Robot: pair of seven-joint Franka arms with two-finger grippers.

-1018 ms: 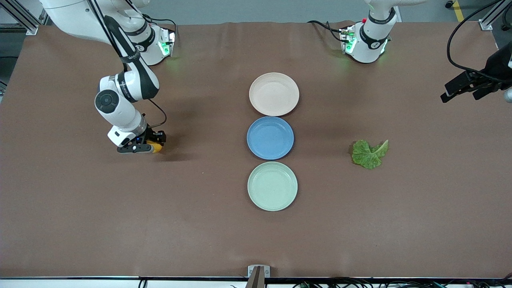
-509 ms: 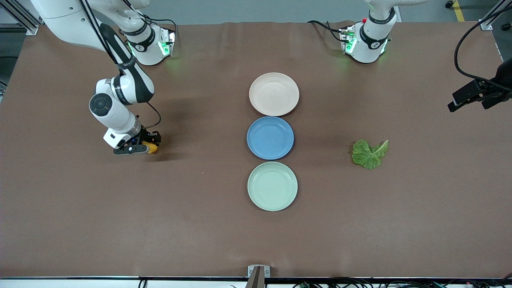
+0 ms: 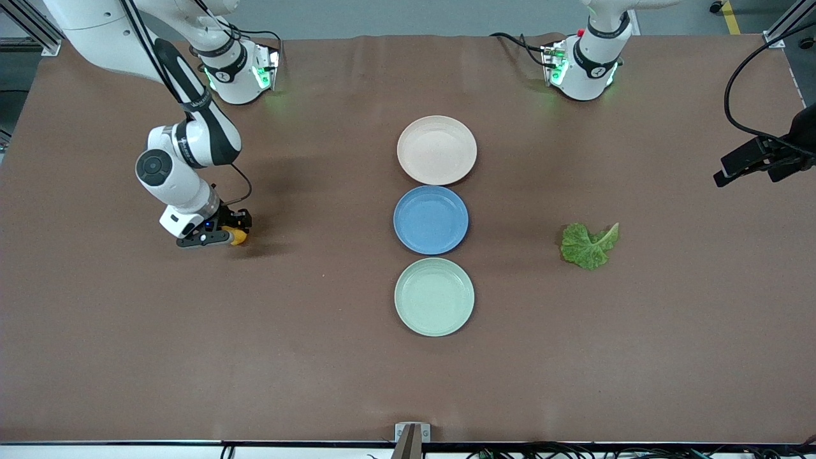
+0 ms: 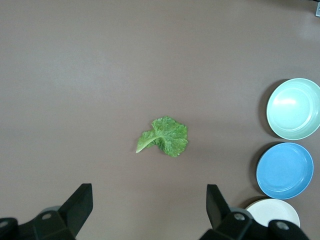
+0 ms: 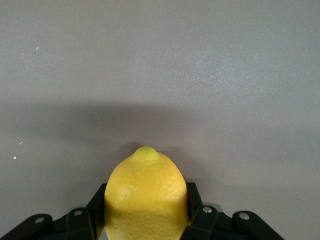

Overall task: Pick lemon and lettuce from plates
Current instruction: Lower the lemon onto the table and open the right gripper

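1. The right hand (image 3: 223, 237) clamps the lemon (image 3: 237, 237) low over the worktop (image 3: 319, 370) at the right arm's end; its nippled tip points straight out from the fingers.
2. The lettuce (image 3: 588, 245) lies flat on the worktop toward the left arm's end, stem end pointing toward the left arm's end and slightly away from the front camera.
3. The left hand (image 4: 149, 205) hangs spread wide, holding nothing, high over that end.
4. The beige plate (image 3: 437, 150), blue plate (image 3: 431, 219) and green plate (image 3: 434, 296) sit in a row mid-worktop.

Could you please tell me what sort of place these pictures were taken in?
Probably a robotics lab: the table is covered in brown matting, the right pincer holds a lemon, and aluminium framing stands at the edge.
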